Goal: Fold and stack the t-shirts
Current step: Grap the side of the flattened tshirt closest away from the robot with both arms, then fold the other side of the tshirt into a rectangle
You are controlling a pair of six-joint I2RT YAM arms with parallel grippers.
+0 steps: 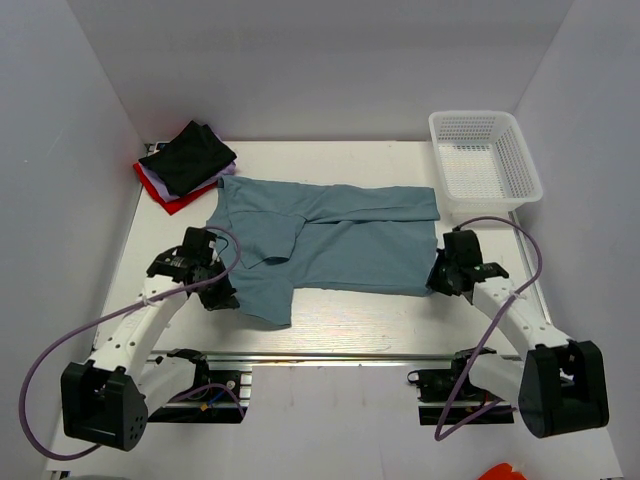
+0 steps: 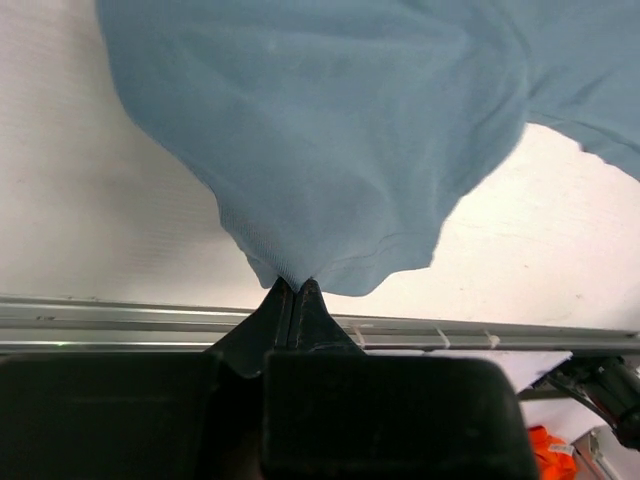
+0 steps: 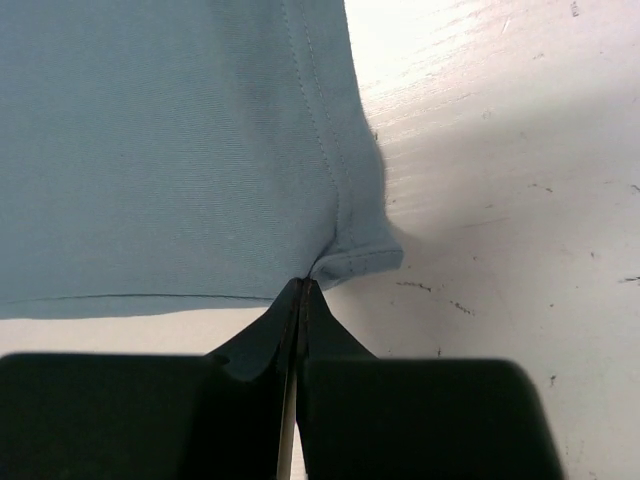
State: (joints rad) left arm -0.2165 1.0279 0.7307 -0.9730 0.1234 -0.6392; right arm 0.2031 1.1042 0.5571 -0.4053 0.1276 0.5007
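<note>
- Across the whole top view, a pale surface (image 1: 340, 325) carried every item, with both arm bases at its near edge.
- At mid-surface lay the dusty blue-teal t-shirt (image 1: 340, 240), spread lengthwise from left to right. Its left part was rumpled, and a flap reached toward the near edge.
- At the far right corner stood a white mesh basket (image 1: 530, 175), right beside the blue-teal t-shirt.
- At the far left corner sat a small pile. A black t-shirt (image 1: 188, 157) lay on top, a red t-shirt (image 1: 168, 198) showed beneath it, and a sliver of pale cloth showed at the pile's right edge. The pile was just beside the blue-teal t-shirt's far left corner.
- At the shirt's near left edge, the left jaws were pressed fully together on a pinch of blue fabric. In the left wrist view the cloth fanned upward from the tips.
- At the shirt's near right corner, the right jaws were likewise closed with no gap. They nipped the stitched hem where it met the bottom edge, and bare surface lay to the right.
</note>
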